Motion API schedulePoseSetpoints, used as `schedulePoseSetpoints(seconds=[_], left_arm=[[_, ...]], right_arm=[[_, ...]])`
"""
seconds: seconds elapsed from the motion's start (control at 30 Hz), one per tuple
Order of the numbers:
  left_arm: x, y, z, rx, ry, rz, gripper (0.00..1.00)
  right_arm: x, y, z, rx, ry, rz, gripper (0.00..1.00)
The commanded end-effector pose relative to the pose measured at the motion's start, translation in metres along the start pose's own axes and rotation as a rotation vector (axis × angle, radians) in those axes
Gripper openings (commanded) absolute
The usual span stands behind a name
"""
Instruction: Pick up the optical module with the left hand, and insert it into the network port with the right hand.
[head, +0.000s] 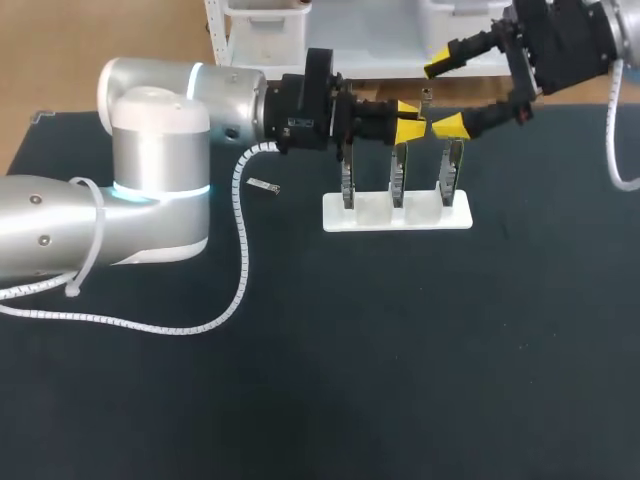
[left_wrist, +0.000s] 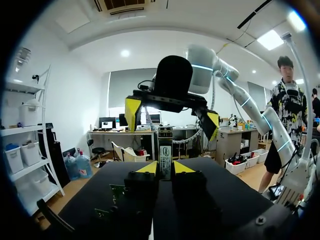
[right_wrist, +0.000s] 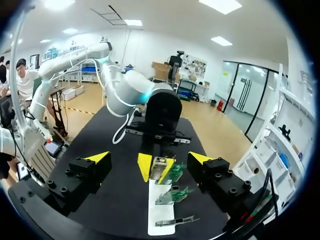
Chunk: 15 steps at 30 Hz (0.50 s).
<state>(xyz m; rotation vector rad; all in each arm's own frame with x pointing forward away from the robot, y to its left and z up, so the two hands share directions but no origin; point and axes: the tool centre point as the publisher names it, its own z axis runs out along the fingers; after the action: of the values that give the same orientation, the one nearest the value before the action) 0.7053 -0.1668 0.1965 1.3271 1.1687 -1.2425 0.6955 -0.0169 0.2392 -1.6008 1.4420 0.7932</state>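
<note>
Optical module (left_wrist: 165, 152) — seemingly in left hand (left_wrist: 165, 168).

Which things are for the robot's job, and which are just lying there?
For the job: optical module, left gripper holding it, open right gripper, circuit boards on white stand.
Just lying about: small silver piece.

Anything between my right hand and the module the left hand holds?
Nothing visible. The open right hand faces the optical module directly; only the left hand grips it. The boards in the white stand sit below that path.
</note>
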Motion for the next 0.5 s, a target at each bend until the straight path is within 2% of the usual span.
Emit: schedulePoseSetpoints(seconds=[0.03, 0.17, 0.5], left_arm=[[0.0005, 0.0019, 0.0000, 0.005, 0.001, 0.000, 0.00], [0.0005, 0.0019, 0.0000, 0.005, 0.001, 0.000, 0.00], [0.0005, 0.0019, 0.0000, 0.005, 0.001, 0.000, 0.00]], right_arm=[[-0.0003, -0.0094, 0.0002, -0.009, -0.049, 0.004, 1.00], [-0.0021, -0.0114, -0.0009, 0.000, -0.070, 0.001, 1.00], [-0.0092, -0.0105, 0.0026, -0.003, -0.062, 0.021, 1.00]])
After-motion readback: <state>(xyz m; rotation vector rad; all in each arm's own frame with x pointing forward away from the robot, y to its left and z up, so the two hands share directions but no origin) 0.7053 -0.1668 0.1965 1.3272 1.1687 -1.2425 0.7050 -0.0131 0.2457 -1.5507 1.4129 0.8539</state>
